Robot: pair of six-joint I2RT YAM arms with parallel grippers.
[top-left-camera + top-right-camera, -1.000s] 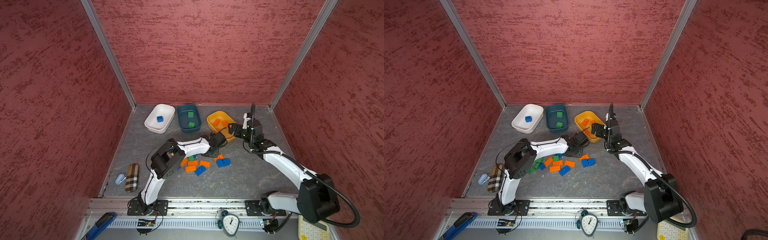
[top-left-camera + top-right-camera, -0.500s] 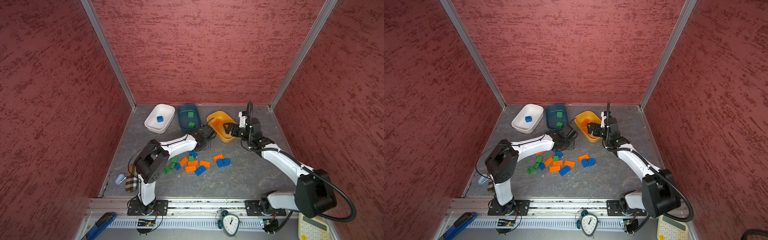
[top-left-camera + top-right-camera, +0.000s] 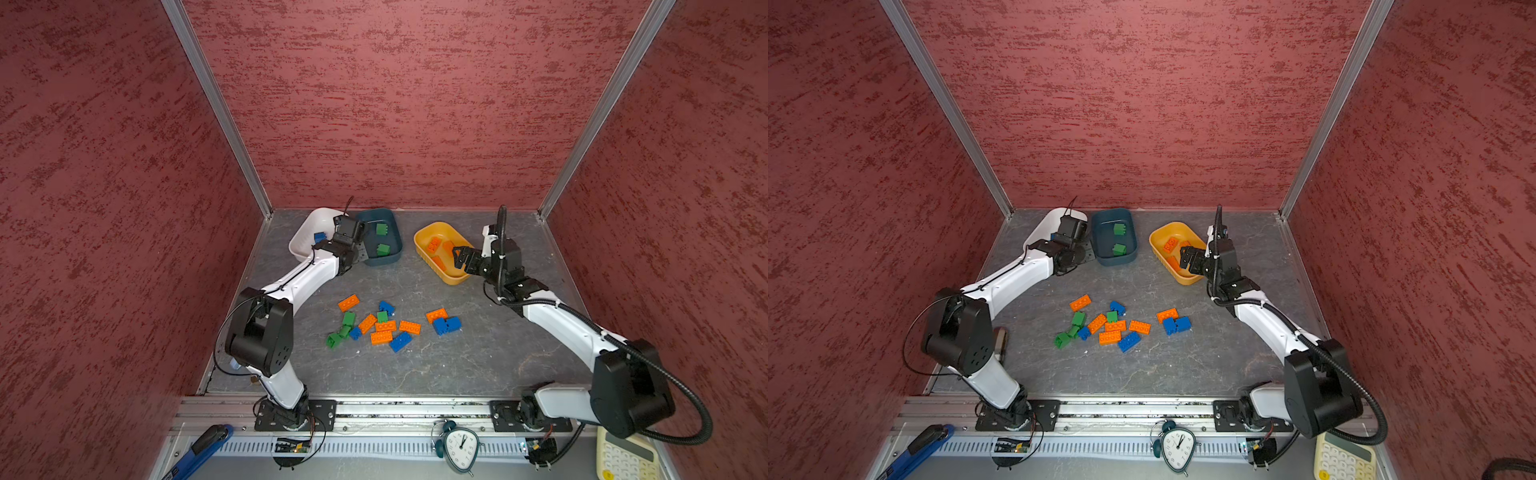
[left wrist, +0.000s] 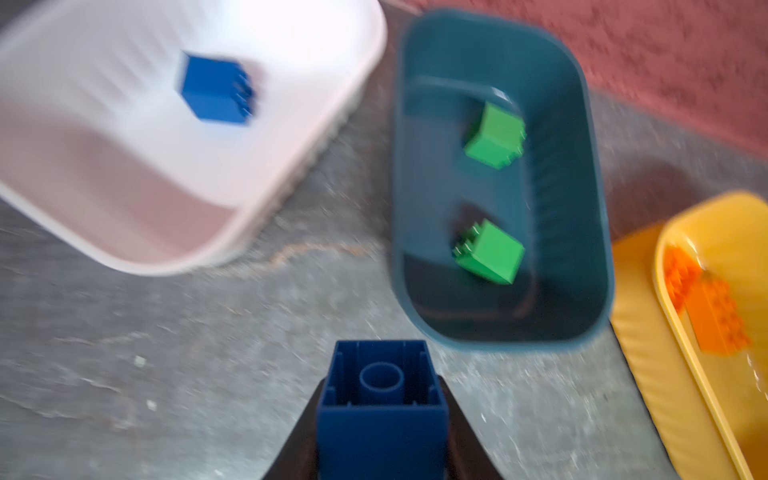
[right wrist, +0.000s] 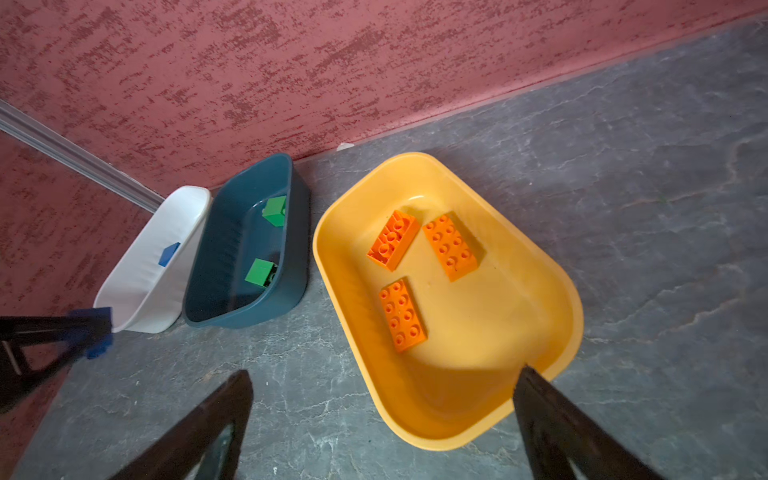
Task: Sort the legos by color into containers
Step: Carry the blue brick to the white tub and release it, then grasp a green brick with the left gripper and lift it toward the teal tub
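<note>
Now: one blue brick [image 4: 380,399] tight in left tool [image 4: 380,415]; right tool [image 5: 385,374] wide; three tubs [image 5: 249,321].

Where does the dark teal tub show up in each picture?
In a top view: teal tub, back middle.
In a top view: teal tub, same spot.
Left wrist view: teal tub between white tub and yellow tub.
Right wrist view: teal tub between them.
Landmark: yellow tub beside it.

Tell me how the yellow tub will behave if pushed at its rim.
The yellow tub is probably light: thin plastic holding only three orange bricks, so it should slide on the smooth floor. Wide and shallow, it seems unlikely to tip.
</note>
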